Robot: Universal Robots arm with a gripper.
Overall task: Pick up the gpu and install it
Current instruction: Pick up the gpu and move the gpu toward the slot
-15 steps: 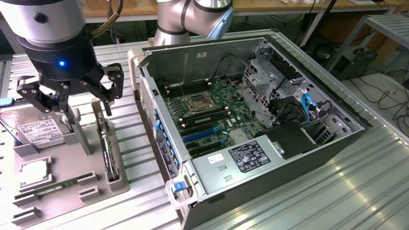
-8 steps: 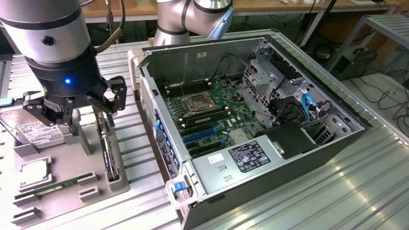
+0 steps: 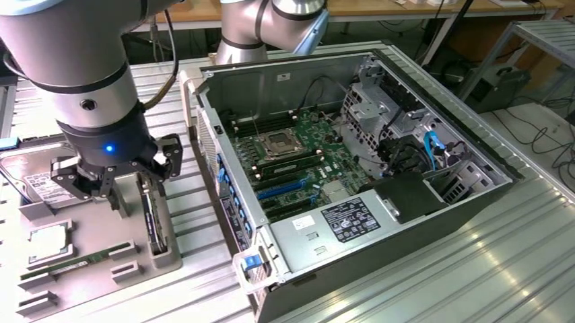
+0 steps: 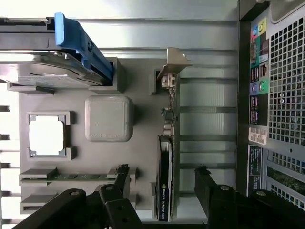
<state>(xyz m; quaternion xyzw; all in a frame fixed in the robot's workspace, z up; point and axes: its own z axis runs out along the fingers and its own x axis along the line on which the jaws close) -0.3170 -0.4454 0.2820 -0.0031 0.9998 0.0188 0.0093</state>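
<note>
The gpu (image 3: 153, 217) stands on edge in a slot of the grey parts tray (image 3: 134, 272), left of the open computer case. In the wrist view the gpu (image 4: 166, 176) appears edge-on, its black fan side facing the tray's middle and its silver end bracket (image 4: 174, 62) at the far end. My gripper (image 3: 120, 171) hovers just above the card's end, open. In the wrist view my gripper (image 4: 163, 185) has one black finger (image 4: 121, 181) on each side of the card, with clear gaps and no contact.
The open computer case (image 3: 269, 81) lies on its side with the motherboard (image 3: 297, 155) and blue card slots (image 3: 283, 190) exposed. The tray also holds a hard drive (image 4: 43, 71) with a blue clip, a processor (image 4: 46, 136) and a memory stick (image 4: 71, 176). The case's rear panel (image 4: 281, 95) is close beside the tray.
</note>
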